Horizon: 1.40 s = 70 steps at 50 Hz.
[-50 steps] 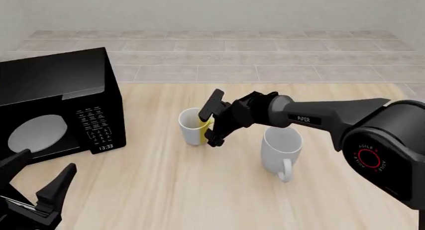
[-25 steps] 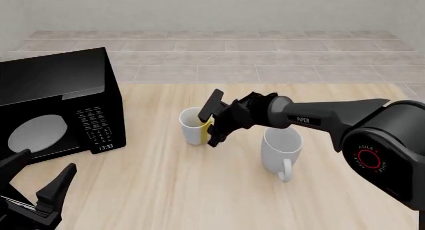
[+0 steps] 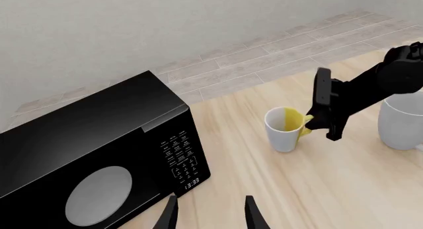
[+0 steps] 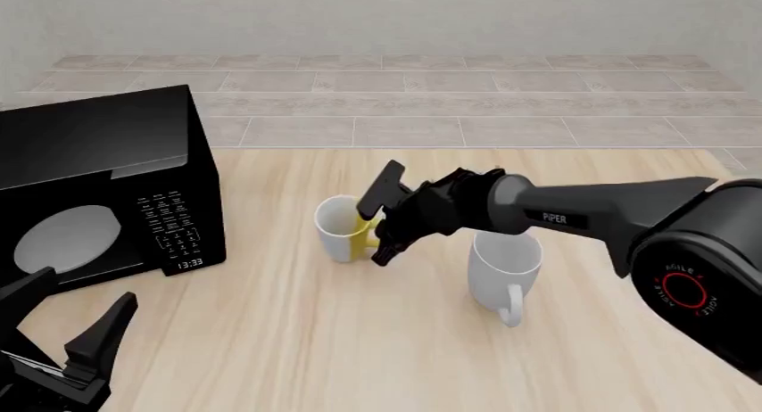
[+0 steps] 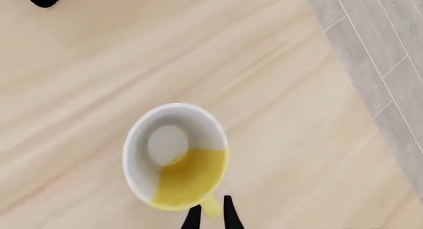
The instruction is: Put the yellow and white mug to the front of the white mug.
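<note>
My right claw [image 4: 378,218] is pinched nearly closed on the yellow handle of the yellow and white mug [image 4: 338,227], mid-frame in the front view. The white mug [image 4: 505,266] sits just right of it. My left claw [image 4: 66,341] waits spread wide, empty, lower left, beside the microwave [image 4: 102,185].

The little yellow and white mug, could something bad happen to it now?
Maybe. The right gripper pinches only the thin handle of the yellow and white mug, so the mug could swing or slip out when lifted. The white mug stands close beside the right arm, which reaches over it, so a low move toward the front could bump it. The microwave is on the other side, so a sideways swing might knock it too.
</note>
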### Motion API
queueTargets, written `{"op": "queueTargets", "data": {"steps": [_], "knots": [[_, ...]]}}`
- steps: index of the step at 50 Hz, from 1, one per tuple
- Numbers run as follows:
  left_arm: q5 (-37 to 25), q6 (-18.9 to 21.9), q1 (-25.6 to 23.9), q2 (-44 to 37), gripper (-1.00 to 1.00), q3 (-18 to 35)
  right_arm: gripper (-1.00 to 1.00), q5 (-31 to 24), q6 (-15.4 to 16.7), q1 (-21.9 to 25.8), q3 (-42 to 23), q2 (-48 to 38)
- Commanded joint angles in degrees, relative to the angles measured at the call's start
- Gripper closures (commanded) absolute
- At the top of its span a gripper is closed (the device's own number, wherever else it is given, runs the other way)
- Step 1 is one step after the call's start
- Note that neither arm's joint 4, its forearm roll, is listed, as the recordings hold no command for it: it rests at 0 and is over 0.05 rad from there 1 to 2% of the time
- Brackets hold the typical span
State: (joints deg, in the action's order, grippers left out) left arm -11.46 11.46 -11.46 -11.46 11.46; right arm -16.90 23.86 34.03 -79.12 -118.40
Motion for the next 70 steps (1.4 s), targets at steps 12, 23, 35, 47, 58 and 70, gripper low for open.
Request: {"op": "queueTargets", "data": {"steps": [12, 23, 35, 47, 58, 70], "knots": [[0.00, 0.00, 0.00, 0.00, -1.00, 0.00, 1.00, 2.16, 1.72, 1.20, 9.11, 9.65], [0.00, 0.00, 0.00, 0.00, -1.00, 0.00, 1.00, 1.29, 1.08, 0.74, 10.27, 15.06], [0.00, 0.00, 0.00, 0.00, -1.00, 0.00, 1.00, -0.71, 1.51, -5.36, 9.55, 18.80], [0.00, 0.00, 0.00, 0.00, -1.00, 0.00, 1.00, -2.43, 2.63, -10.63, 10.59, 22.54], [0.00, 0.00, 0.00, 0.00, -1.00, 0.00, 1.00, -1.29, 2.35, -15.35, 13.68, 24.65], [0.00, 0.00, 0.00, 0.00, -1.00, 0.00, 1.00, -0.08, 3.35, -20.61, 16.47, 25.94]]}}
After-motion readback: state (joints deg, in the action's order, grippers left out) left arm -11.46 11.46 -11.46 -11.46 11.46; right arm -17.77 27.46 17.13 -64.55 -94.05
